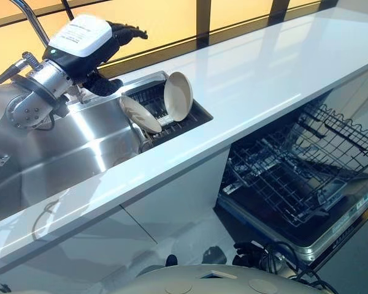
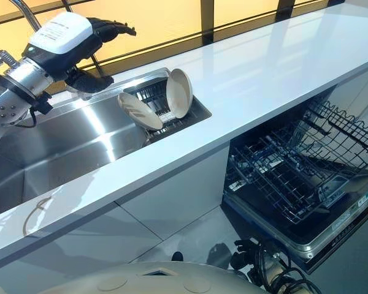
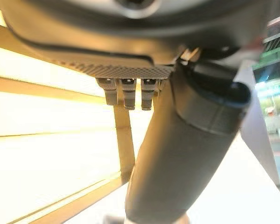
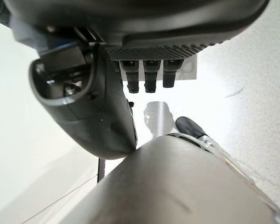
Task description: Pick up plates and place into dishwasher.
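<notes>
Two cream plates [image 1: 178, 95] on edge in sink rack [image 1: 172, 119]; dishwasher [image 1: 300, 171] open.

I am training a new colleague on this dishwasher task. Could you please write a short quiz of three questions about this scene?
1. True or false: the left hand already holds a plate.
2. How many plates stand in the drying rack beside the sink?
A. one
B. two
C. four
3. Fill in: the dishwasher rack under the countertop is pulled ____ and holds no plates.

Key:
1. False. The hand hovers above the sink's rear edge, fingers extended, apart from the plates.
2. B: the round plate and the shadowed plate, both leaning on edge.
3. out
</notes>
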Tool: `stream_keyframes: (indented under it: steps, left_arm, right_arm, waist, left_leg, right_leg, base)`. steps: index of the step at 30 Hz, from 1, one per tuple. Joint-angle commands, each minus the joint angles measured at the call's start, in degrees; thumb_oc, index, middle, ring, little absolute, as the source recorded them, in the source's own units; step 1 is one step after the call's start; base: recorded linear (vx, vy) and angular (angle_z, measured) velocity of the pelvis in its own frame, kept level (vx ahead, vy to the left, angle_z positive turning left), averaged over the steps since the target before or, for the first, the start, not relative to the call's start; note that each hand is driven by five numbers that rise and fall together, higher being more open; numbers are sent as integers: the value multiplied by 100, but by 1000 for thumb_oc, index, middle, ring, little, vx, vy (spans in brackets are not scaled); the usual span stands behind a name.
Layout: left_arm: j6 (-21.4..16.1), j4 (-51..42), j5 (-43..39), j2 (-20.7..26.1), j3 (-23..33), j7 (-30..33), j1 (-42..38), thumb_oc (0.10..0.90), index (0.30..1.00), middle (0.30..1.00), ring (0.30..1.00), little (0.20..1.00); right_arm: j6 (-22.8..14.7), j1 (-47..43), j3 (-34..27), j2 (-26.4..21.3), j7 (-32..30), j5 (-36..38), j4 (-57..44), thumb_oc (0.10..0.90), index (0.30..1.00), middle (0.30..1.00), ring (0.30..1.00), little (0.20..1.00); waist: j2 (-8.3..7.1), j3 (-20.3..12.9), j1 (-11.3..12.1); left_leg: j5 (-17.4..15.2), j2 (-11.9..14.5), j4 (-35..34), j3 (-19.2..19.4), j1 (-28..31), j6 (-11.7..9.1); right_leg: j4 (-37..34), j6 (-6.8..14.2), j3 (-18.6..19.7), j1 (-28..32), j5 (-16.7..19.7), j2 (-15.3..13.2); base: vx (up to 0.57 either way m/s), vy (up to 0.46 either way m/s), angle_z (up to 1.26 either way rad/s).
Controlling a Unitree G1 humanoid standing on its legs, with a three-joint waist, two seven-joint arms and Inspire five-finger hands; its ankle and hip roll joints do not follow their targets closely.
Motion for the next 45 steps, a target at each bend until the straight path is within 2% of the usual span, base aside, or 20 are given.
stream_keyframes:
  steps: [1, 5, 11, 15, 21, 30, 38, 45]
  left_arm:
    - [-67, 555, 66, 602, 864, 133, -428, 800, 900, 900, 900, 900]
    - [24, 648, -12, 537, 682, -198, -563, 800, 900, 900, 900, 900]
    - [26, 870, 371, 445, 274, -525, -772, 800, 900, 900, 900, 900]
    - [167, 1019, 207, 342, -45, -706, -1080, 800, 900, 900, 900, 900]
    - [158, 1181, 149, 164, -181, -880, -1151, 800, 900, 900, 900, 900]
    - [245, 1465, 479, -141, -417, -625, -1243, 800, 900, 900, 900, 900]
    - [200, 1807, 883, -397, -639, 134, -1280, 800, 900, 900, 900, 900]
    - [299, 1987, 1025, -663, -835, 223, -1319, 800, 900, 900, 900, 900]
  right_arm:
    - [0, 279, 94, -414, 145, -254, -118, 800, 900, 900, 900, 900]
    - [28, 197, 133, -410, 171, -239, -78, 800, 900, 900, 900, 900]
    - [132, 87, 182, -446, 202, -187, -121, 800, 900, 900, 900, 900]
    - [151, 19, 189, -427, 215, -177, -41, 800, 900, 900, 900, 900]
    - [166, 21, 223, -369, 182, -184, 4, 800, 900, 900, 900, 900]
    - [181, -63, 268, -368, 190, -175, 35, 800, 900, 900, 900, 900]
    - [221, -58, 296, -337, 174, -162, 40, 800, 900, 900, 900, 900]
    - [185, -75, 296, -344, 183, -163, 66, 800, 900, 900, 900, 900]
  waist:
    - [101, 82, -68]
    - [97, 75, -77]
    - [111, 66, -123]
    - [110, 51, -147]
    - [98, 45, -183]
    - [82, 56, -245]
    - [66, 48, -324]
    - [48, 52, -398]
  left_leg:
    - [-855, -359, 39, 738, 431, 254]
    - [-867, -351, 39, 761, 441, 260]
    - [-874, -352, 39, 805, 470, 270]
    - [-880, -350, 39, 840, 476, 273]
    - [-888, -345, 39, 880, 493, 280]
    - [-898, -348, 39, 923, 496, 288]
    - [-896, -339, 39, 996, 487, 280]
    - [-902, -326, 39, 1068, 494, 288]
  right_leg:
    - [294, 210, 134, -533, 216, 148]
    - [309, 215, 148, -533, 201, 148]
    - [299, 223, 184, -523, 218, 158]
    - [290, 231, 198, -523, 229, 156]
    - [301, 233, 232, -525, 226, 164]
    - [303, 228, 284, -537, 237, 179]
    - [285, 231, 342, -557, 266, 186]
    - [307, 234, 402, -581, 271, 192]
  base:
    - [0, 0, 0]
    - [0, 0, 0]
    - [0, 0, 0]
    - [4, 4, -2]
    - [2, 1, -1]
    - [0, 0, 0]
    - [0, 0, 0]
    - [5, 2, -1]
